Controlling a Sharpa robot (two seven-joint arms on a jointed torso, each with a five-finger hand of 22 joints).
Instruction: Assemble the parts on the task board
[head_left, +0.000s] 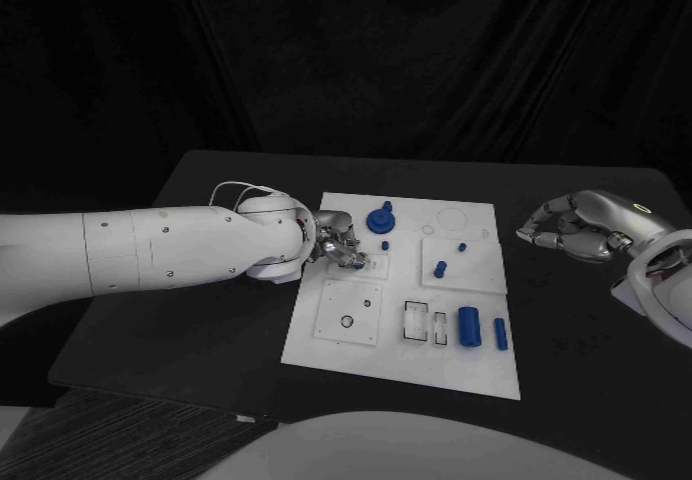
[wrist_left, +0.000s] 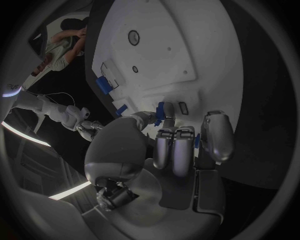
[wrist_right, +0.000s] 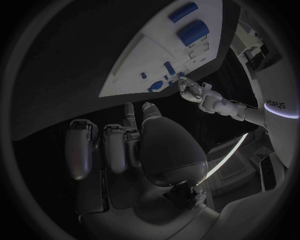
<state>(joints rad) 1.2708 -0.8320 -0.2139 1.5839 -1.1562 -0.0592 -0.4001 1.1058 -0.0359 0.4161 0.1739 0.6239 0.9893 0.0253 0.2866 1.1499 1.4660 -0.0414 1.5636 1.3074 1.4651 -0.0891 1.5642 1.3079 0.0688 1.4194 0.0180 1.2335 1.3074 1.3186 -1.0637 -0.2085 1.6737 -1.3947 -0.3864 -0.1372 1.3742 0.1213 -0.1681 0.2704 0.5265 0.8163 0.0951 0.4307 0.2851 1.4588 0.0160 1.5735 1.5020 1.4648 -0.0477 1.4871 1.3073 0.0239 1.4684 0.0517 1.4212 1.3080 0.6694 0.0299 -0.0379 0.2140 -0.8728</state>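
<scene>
Left hand (head_left: 340, 246): over the left part of the task board (head_left: 361, 350), fingers pinching a small blue part (wrist_left: 160, 113).
Right hand (head_left: 577, 226): off the board, fingers curled on nothing.
Handling: the part seems light, stiff and smooth; a hold at its sides is best.

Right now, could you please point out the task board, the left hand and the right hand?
task board (head_left: 433, 370): head view, bare near edge of the white plate.
left hand (head_left: 339, 246): head view, middle of the hand.
right hand (head_left: 574, 226): head view, middle of the hand.
</scene>
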